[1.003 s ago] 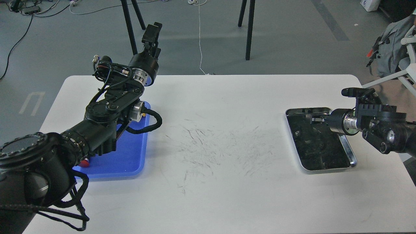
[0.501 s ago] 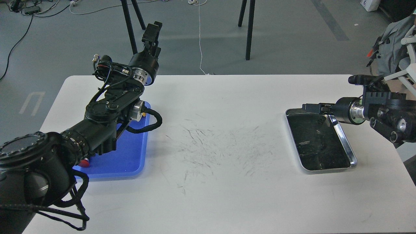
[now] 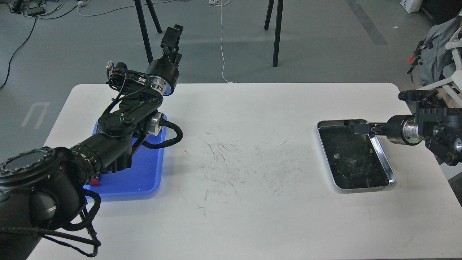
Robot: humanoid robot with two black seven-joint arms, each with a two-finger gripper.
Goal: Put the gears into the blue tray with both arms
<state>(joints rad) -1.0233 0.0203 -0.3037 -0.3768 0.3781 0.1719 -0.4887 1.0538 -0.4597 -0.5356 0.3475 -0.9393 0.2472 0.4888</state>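
The blue tray (image 3: 144,173) lies on the left of the white table, mostly covered by my left arm. My left gripper (image 3: 172,38) points up and away past the table's far edge, well above the tray. It is dark and seen end-on, so its fingers cannot be told apart. My right gripper (image 3: 361,128) hovers, tilted steeply down, over the far right corner of the silver tray (image 3: 392,177). Its fingers look thin and close together, and whether they hold anything is unclear. The gears cannot be made out, either in the dark tray bottom or anywhere else.
A small red-capped part (image 3: 94,181) sits in the blue tray's near left corner beside my left arm. A pale speck (image 3: 336,156) shows in the silver tray. Black stand legs (image 3: 276,32) stand on the floor beyond the table, and a grey bag (image 3: 435,54) is at the far right.
My right arm pulled back to the right, taking its gripper from above the silver tray's inside to its far right corner. The left arm shifted slightly to the right.
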